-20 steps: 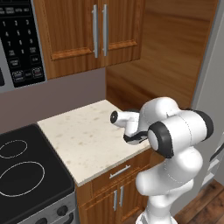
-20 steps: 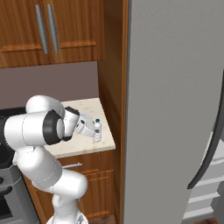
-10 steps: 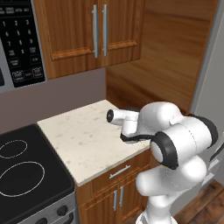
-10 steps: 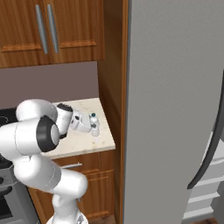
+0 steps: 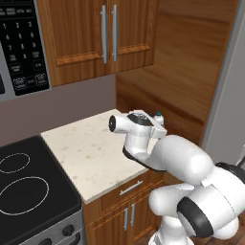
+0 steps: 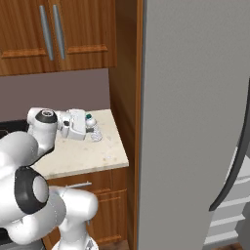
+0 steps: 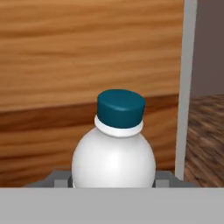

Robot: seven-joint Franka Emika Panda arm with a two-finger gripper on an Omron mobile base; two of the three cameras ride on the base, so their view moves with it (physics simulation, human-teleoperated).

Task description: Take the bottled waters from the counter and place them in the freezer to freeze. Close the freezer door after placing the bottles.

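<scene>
So my gripper (image 6: 90, 128) is pinched around one of the bottled waters (image 7: 113, 151), a finger on each side of its belly, and from my hand camera the bottle stands upright right in front of me, dark teal cap (image 7: 120, 108) on top. In the right base view you can see the bottle (image 6: 94, 132) poking out past my hand, near the back right part of the counter (image 6: 83, 156), close to the wooden side panel (image 6: 126, 73). I can't tell whether its bottom is touching the stone or just off it. From the left base view just the cap (image 5: 158, 115) peeks over my wrist. The black stovetop (image 5: 28, 191) sits to the left of the counter, wooden upper cabinets (image 5: 103, 33) hang above, and the big grey freezer door (image 6: 195, 107) stands to the right.
</scene>
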